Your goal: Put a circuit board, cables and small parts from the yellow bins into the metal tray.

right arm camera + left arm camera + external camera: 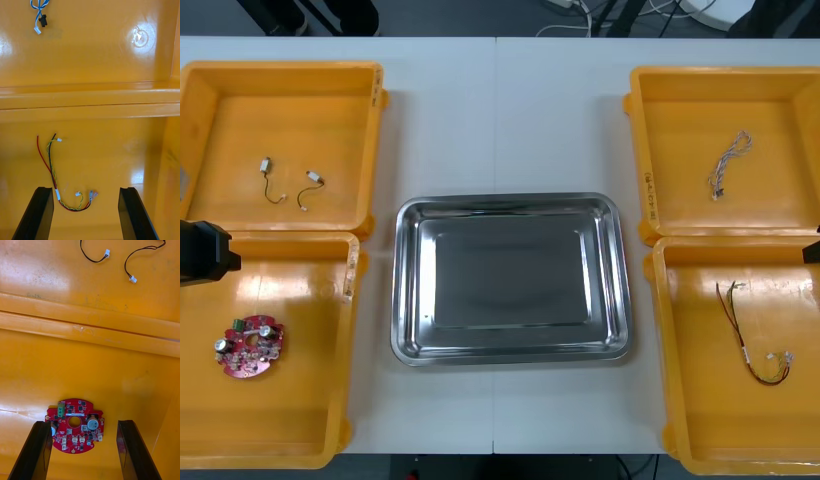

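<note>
A round red circuit board (pixel 252 346) lies in the near left yellow bin (pixel 280 430). My left gripper (pixel 84 423) hangs open high over the near left bin, beyond the circuit board (pixel 76 425), not touching. My right gripper (pixel 85 189) hangs open over the near right yellow bin (pixel 700 400), with the red and yellow cable (pixel 52 170) well below its fingers. That cable (pixel 752 336) lies flat on the bin floor. The metal tray (pixel 510 280) sits bare and shiny in the middle of the table.
The far left bin (pixel 220 120) holds two short black cables (pixel 272 182) (pixel 310 190). A twisted blue and white cable (pixel 730 162) lies in the far right bin (pixel 780 110). Bin walls (pixel 90 324) (pixel 90 99) rise beyond each gripper. Part of my left arm (pixel 202 252) shows at the table's left edge.
</note>
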